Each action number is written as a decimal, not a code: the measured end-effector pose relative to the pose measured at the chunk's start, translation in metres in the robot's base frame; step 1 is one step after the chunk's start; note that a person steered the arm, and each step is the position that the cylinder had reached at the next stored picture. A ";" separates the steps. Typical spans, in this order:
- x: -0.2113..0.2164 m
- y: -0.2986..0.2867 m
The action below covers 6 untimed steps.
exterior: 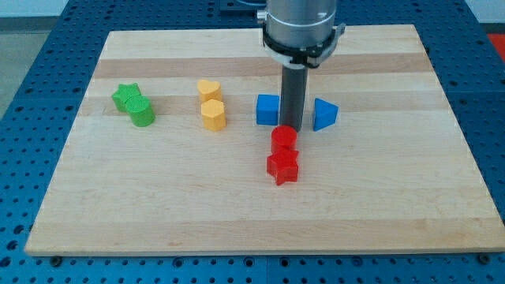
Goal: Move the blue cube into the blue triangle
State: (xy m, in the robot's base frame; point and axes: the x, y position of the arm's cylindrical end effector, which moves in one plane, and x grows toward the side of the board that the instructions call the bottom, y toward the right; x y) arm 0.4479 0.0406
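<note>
- The blue cube [267, 110] is sitting a little above the frame's centre on the wooden table [379, 213], with the blue triangle [324, 114] lying to its right at about the same height.
- My tip [290, 128] is standing in the gap between the two blue blocks, just beside the cube's right face; whether it is touching is hard to say.
- There is no claw on this arm (only a straight dark rod), so nothing is opening, closing or being held.
- A red cylinder [283, 140] is resting just below the tip, with a red star-like block [282, 167] directly beneath that.
- Two yellow blocks [211, 104] are sitting left of the cube, and two green blocks [134, 105] are lying further left.
- The cube is looking small, light and rigid, so it should be sliding readily on the smooth wood and may be twisting if pushed off-centre.
- Judging from this, the tip is standing on the wrong side; it should be pressing the middle of the cube's left face, pushing rightward.
</note>
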 end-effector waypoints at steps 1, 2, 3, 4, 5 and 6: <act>0.024 0.000; 0.016 0.001; -0.024 0.001; -0.075 0.001; -0.108 0.001; -0.106 -0.036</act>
State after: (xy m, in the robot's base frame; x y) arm 0.3418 0.0042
